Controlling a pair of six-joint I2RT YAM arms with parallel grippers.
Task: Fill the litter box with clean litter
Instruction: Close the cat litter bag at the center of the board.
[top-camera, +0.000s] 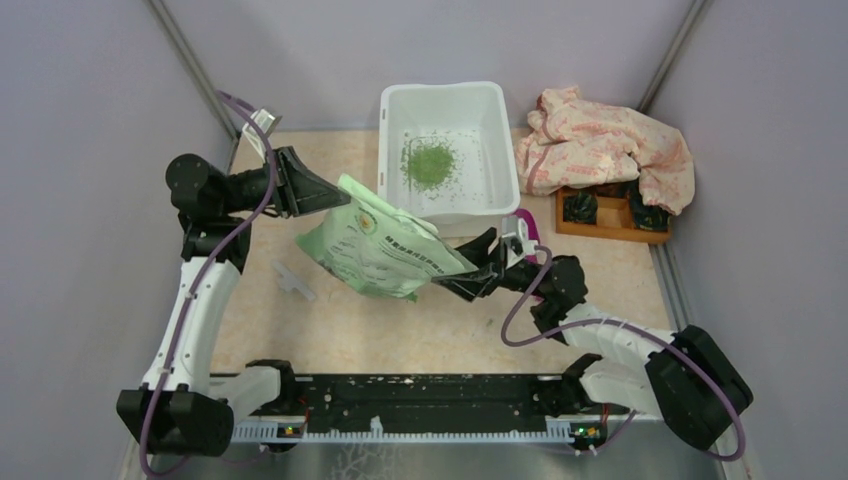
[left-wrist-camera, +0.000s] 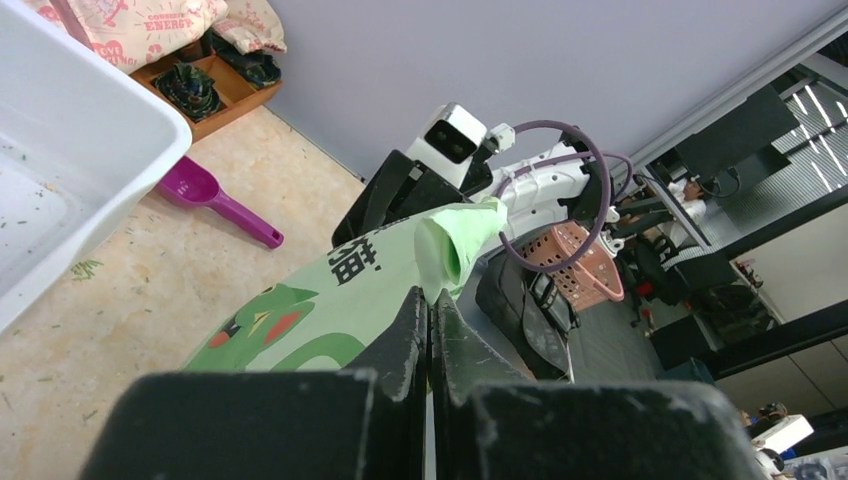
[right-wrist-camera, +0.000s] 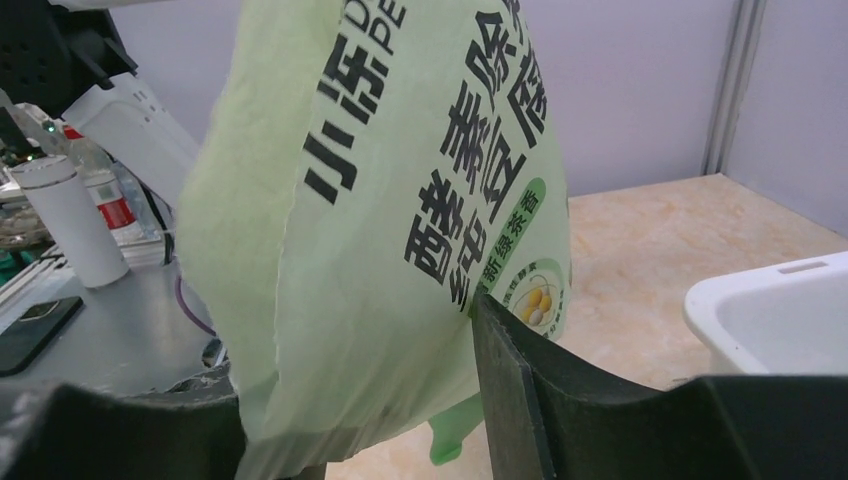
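Note:
The white litter box (top-camera: 497, 110) stands at the back centre, with a small pile of green clean litter (top-camera: 430, 162) and scattered bits inside. A green-and-white printed litter bag (top-camera: 380, 245) hangs tilted in front of the box, between both arms. My left gripper (top-camera: 325, 195) is shut on the bag's upper left corner; in the left wrist view its jaws (left-wrist-camera: 430, 295) pinch the thin bag edge (left-wrist-camera: 300, 320). My right gripper (top-camera: 465, 268) is closing on the lower right end, where the bag (right-wrist-camera: 400, 200) is between its fingers (right-wrist-camera: 520, 380).
A magenta scoop (left-wrist-camera: 215, 200) lies on the table right of the box, just behind my right wrist. A wooden tray (top-camera: 610, 228) with a crumpled patterned cloth (top-camera: 600, 145) over it sits at the back right. A small white piece (top-camera: 293, 280) lies below the bag.

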